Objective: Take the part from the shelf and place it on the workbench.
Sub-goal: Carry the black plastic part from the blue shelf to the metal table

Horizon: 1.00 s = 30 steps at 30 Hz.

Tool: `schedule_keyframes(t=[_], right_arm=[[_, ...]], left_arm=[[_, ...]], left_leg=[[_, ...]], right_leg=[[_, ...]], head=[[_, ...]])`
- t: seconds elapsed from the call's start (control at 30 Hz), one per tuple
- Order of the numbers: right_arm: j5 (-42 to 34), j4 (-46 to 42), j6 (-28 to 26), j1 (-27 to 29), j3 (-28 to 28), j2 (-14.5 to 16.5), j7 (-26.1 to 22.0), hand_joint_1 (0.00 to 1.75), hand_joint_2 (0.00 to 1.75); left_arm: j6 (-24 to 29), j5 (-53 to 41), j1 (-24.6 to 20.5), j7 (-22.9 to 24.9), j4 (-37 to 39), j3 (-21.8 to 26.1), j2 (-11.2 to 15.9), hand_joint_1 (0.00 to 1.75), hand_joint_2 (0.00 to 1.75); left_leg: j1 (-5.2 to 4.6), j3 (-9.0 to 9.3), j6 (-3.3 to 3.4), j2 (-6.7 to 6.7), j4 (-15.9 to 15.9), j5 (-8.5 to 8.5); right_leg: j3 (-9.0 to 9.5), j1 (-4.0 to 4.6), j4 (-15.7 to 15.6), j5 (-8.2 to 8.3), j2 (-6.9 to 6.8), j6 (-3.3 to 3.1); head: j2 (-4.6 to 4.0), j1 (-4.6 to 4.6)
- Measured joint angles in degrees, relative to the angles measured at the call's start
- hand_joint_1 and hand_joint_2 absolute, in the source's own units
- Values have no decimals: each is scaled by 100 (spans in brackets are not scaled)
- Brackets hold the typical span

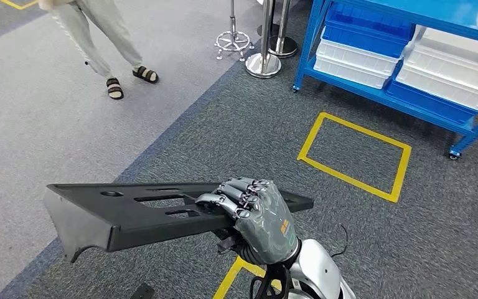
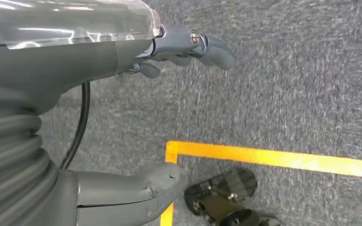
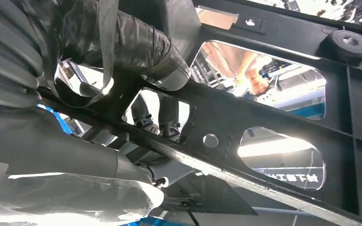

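1. Writing: pale characters on a dark panel glimpsed through a cut-out of the part in the right wrist view, too blurred to read; small orange and green marks on the back of the right hand (image 1: pixel 258 218), not legible.
2. Black slotted part (image 1: pixel 131 215): held level above the grey carpet (image 1: pixel 236 137), stretching from the right hand out toward the robot's left, its far end bent down into a flange.
3. Right hand: raised in front of the body, fingers (image 1: pixel 233 198) curled over the part's top face beside a slot, thumb (image 3: pixel 141 47) pressed against the underside; clamped on the part.
4. Left hand (image 2: pixel 136 117): hanging over carpet and a yellow tape line (image 2: pixel 273 157), fingers (image 2: pixel 202 47) and thumb (image 2: pixel 141 188) apart, holding nothing.
5. Around: blue shelf (image 1: pixel 411 93) with white bins (image 1: pixel 448 75) ahead to the right, yellow floor rectangle (image 1: pixel 355 156) before it, a person's sandalled feet (image 1: pixel 127 81) at upper left.
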Motion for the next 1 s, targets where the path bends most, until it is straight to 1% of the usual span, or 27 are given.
schedule_keyframes(t=[0.03, 0.07, 0.1, 0.13, 0.17, 0.2, 0.23, 0.27, 0.3, 0.33, 0.4, 0.43, 0.47, 0.53, 0.57, 0.6, 0.67, 0.7, 0.73, 0.77, 0.8, 0.83, 0.87, 0.9, 0.93, 0.97, 1.0], right_arm=[[0, -3, 0, 1, -1, -3, 2, 175, 175], [1, -6, -1, 1, -1, -3, 3, 175, 175], [2, -14, -3, 1, -1, -3, 3, 175, 175], [2, -22, -5, 4, -1, -3, 3, 175, 175], [3, -30, -8, 12, -1, -3, 3, 175, 175], [3, -37, -9, 19, -1, -4, 3, 175, 175], [3, -37, -9, 26, -1, -4, 3, 175, 175], [3, -37, -9, 31, -1, -4, 3, 175, 175], [3, -37, -9, 33, -1, -4, 3, 175, 175], [3, -37, -9, 34, -1, -4, 3, 175, 175], [3, -38, -9, 33, -1, -4, 3, 175, 175], [3, -38, -9, 32, -2, -4, 3, 175, 175], [3, -39, -9, 32, -2, -4, 3, 175, 175], [3, -42, -9, 30, -2, -4, 3, 175, 175], [3, -44, -9, 29, -3, -5, 4, 175, 175], [4, -51, -11, 28, -4, -6, 4, 175, 175], [5, -63, -15, 35, -7, -12, 4, 175, 175], [6, -67, -24, 44, -8, -17, 4, 175, 175], [6, -67, -49, 65, -13, -24, 1, 175, 175], [1, -74, -115, 120, -33, -29, -26, 175, 175], [-10, -96, -214, 212, -72, -34, -79, 175, 175], [-24, -127, -325, 323, -129, -37, -149, 175, 175], [-38, -161, -423, 430, -202, -39, -228, 175, 175], [-49, -190, -483, 515, -270, -43, -291, 175, 175], [-54, -213, -509, 575, -327, -46, -333, 175, 175], [-57, -227, -517, 621, -372, -49, -361, 175, 175], [-58, -237, -517, 661, -402, -51, -375, 175, 175]], left_arm=[[1, 0, 10, 1, 0, -2, 7, 0, 175], [1, 0, 18, 2, 0, -4, 13, 0, 175], [1, 0, 19, 3, 0, -6, 19, 0, 175], [1, 0, 13, 4, 0, -9, 23, 0, 175], [1, 0, 1, 4, 0, -11, 22, 0, 175], [1, 0, -7, 4, 0, -13, 21, 0, 175], [1, 0, -6, 5, 0, -12, 21, 0, 175], [1, 0, 1, 5, 0, -12, 21, 0, 175], [1, -1, 8, 6, 0, -12, 22, 0, 175], [1, -1, 12, 7, 0, -12, 24, 0, 175], [2, -1, -3, 5, 0, -13, 26, 0, 175], [2, 0, -12, 5, 0, -14, 27, 0, 175], [2, 0, -16, 4, 0, -14, 27, 0, 175], [3, 0, -2, 5, 0, -12, 29, 0, 175], [3, 0, 7, 4, 0, -12, 29, 0, 175], [3, 0, 7, 4, 0, -13, 28, 0, 175], [3, 0, -8, 4, 0, -14, 25, 0, 175], [2, -3, -16, 7, 0, -14, 25, 0, 175], [-5, -14, -16, 19, 0, -15, 25, 0, 175], [-21, -27, -12, 46, -1, -17, 25, 0, 175], [-45, -42, -3, 82, -3, -24, 25, 0, 175], [-79, -55, 11, 122, -12, -37, 24, 0, 175], [-113, -60, 28, 156, -25, -54, 21, 0, 175], [-139, -63, 43, 177, -42, -75, 18, 0, 175], [-158, -64, 55, 190, -62, -96, 14, 0, 175], [-170, -64, 64, 197, -78, -115, 10, 0, 175], [-178, -65, 72, 200, -92, -131, 9, 0, 175]], left_leg=[[6, -13, -31, 14, 6, -2], [-1, -41, -62, 119, 62, -40], [-7, -111, -90, 274, 210, -132], [-4, -234, -114, 463, 485, -286], [1, -408, -143, 604, 846, -469], [16, -591, -167, 666, 1220, -629], [28, -725, -184, 692, 1493, -714], [36, -757, -194, 706, 1561, -686], [40, -668, -193, 729, 1395, -553], [39, -476, -180, 789, 1037, -353], [-2, -68, -121, 1019, 267, -82], [-27, 38, -84, 1091, 55, -34], [-50, 66, -51, 1110, -21, -43], [-45, 55, 15, 984, -48, -16], [-31, 65, 49, 924, -80, 5], [-14, 78, 88, 863, -115, 30], [0, 90, 139, 742, -151, 61], [-4, 84, 154, 676, -148, 64], [-9, 82, 157, 605, -144, 64], [-14, 82, 159, 523, -136, 63], [-15, 84, 158, 433, -124, 59], [-15, 87, 153, 339, -106, 51], [-12, 84, 142, 251, -80, 39], [-19, 66, 122, 176, -41, 24], [-19, 38, 98, 115, -11, 14], [-14, 7, 67, 61, 9, 10], [-8, -19, 31, 6, 15, 14]], right_leg=[[12, -2, -21, 12, -65, -33], [30, -12, -46, 23, -133, -75], [47, -23, -72, 32, -209, -113], [58, -19, -85, 33, -288, -140], [61, -10, -88, 27, -368, -159], [59, -2, -86, 21, -451, -167], [59, 4, -84, 14, -531, -170], [61, 7, -82, 7, -606, -169], [70, 8, -80, -4, -677, -163], [88, 10, -80, -16, -745, -152], [126, 29, -79, -48, -866, -114], [139, 43, -79, -59, -918, -88], [148, 55, -85, -65, -967, -62], [171, 66, -108, -72, -1048, -4], [177, 57, -87, -104, -986, 28], [133, 48, 33, -198, -847, 54], [-127, 26, 605, -530, -501, 85], [-328, 26, 1002, -708, -406, 89], [-497, 26, 1319, -807, -375, 92], [-592, 25, 1477, -798, -363, 93], [-580, 23, 1410, -671, -356, 89], [-464, 20, 1131, -457, -326, 80], [-297, 15, 734, -233, -228, 63], [-146, 5, 375, -78, -81, 47], [-50, -1, 133, 6, 38, 35], [-11, 2, 19, 21, 123, 24], [-8, 9, 7, 8, 127, 12]], head=[[-1, 0], [0, -1], [0, -2], [0, -3], [1, -4], [1, -4], [1, -4], [1, -4], [1, -4], [1, -4], [2, -4], [1, -4], [1, -4], [0, -4], [0, -4], [0, -2], [0, 0], [0, 0], [0, 0], [-1, 0], [-1, 0], [-1, 0], [0, 0], [0, 0], [0, 0], [0, 0], [0, 0]])
